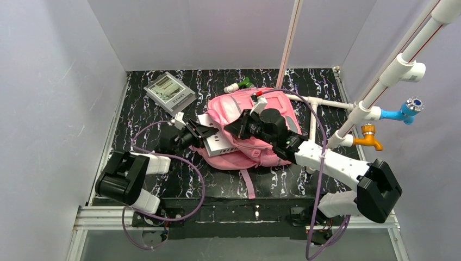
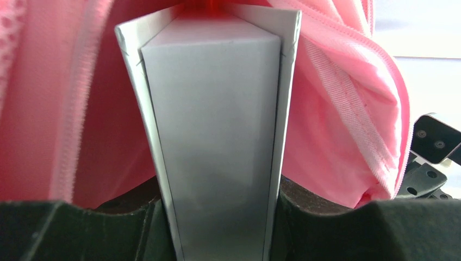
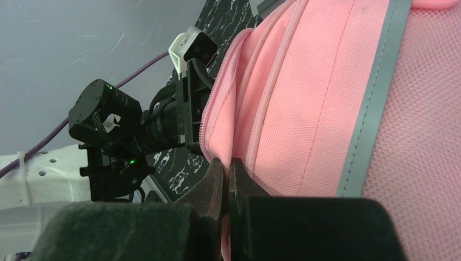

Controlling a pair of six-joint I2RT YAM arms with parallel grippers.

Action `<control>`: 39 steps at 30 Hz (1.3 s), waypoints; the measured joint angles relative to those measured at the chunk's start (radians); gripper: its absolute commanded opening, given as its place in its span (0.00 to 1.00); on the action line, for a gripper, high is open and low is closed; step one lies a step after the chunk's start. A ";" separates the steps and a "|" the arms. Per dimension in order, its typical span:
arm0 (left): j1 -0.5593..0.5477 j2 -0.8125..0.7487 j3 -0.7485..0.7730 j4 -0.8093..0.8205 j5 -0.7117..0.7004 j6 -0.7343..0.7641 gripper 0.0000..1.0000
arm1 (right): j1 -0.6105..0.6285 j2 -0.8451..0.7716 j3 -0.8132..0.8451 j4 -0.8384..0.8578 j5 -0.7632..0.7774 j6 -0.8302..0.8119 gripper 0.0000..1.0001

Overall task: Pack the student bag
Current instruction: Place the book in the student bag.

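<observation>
**Both grippers busy at the mouth of the pink bag**

The left gripper is partly open, its two dark fingers pressed against the covers of a white book. It holds the book edge-on, and the far end is already between the pink walls of the student bag. The right gripper is pinched almost completely closed on the bag's fabric lip, just beside the zipper seam, with the grey reflective stripe running past it.

The left arm is folded low at the near left corner. Its forearm reaches up and to the right, so the wrist meets the bag's left side. The right arm comes in from the near right corner, its white forearm stretched diagonally across the bag's lower right part and its wrist over the bag's middle.

The bag lies in the middle of the black marbled table, one strap trailing towards the near edge. A grey-covered book lies well apart at the far left, and a small green-and-white item sits just behind the bag.
</observation>
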 measured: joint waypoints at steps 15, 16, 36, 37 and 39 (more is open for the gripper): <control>-0.153 0.201 0.158 0.039 -0.109 0.042 0.00 | -0.023 0.021 0.039 -0.115 0.055 -0.061 0.01; -0.154 0.178 0.151 0.018 -0.117 0.051 0.00 | -0.023 0.021 0.057 -0.149 0.054 -0.081 0.01; 0.034 -0.358 0.053 -0.450 0.073 -0.015 0.00 | -0.130 -0.131 0.079 -0.316 -0.112 -0.080 0.01; 0.034 -0.362 0.053 -0.447 0.072 -0.018 0.00 | -0.135 -0.130 0.079 -0.305 -0.113 -0.071 0.01; 0.030 -0.362 0.054 -0.433 0.069 -0.019 0.00 | -0.143 -0.128 0.079 -0.280 -0.114 -0.048 0.01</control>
